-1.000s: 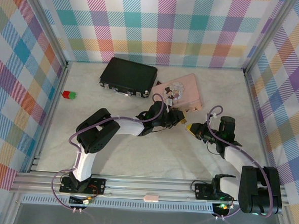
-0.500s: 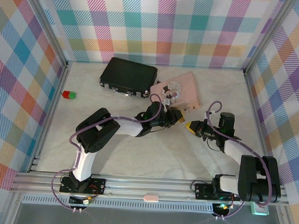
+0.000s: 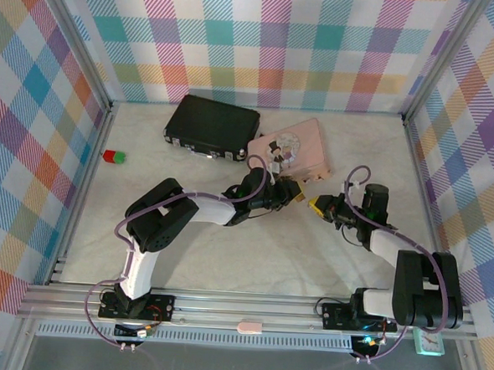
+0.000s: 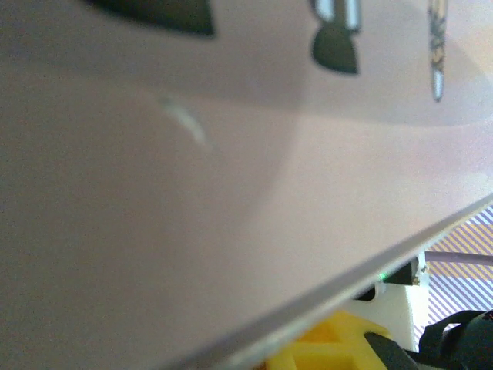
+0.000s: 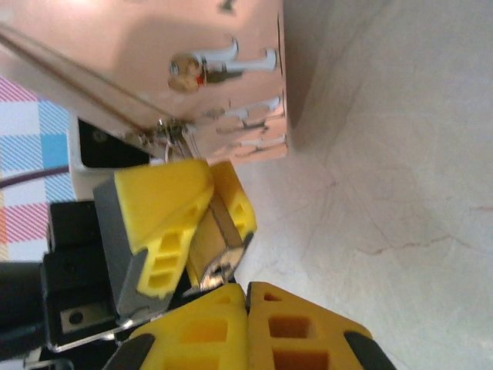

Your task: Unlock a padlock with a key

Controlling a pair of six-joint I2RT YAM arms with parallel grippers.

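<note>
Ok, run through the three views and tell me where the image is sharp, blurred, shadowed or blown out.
Top external: evenly lit and sharp, soft shadows on the table. Left wrist: the pink box is too close, blurred, darker toward the left. Right wrist: the padlock is fairly sharp; the pink box glares at the top left.

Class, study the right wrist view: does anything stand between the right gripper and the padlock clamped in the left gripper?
Nothing visible does. The padlock, clamped in the left gripper, has its lower end right at the shut right gripper. The pink box lies beyond the padlock, not between them.
</note>
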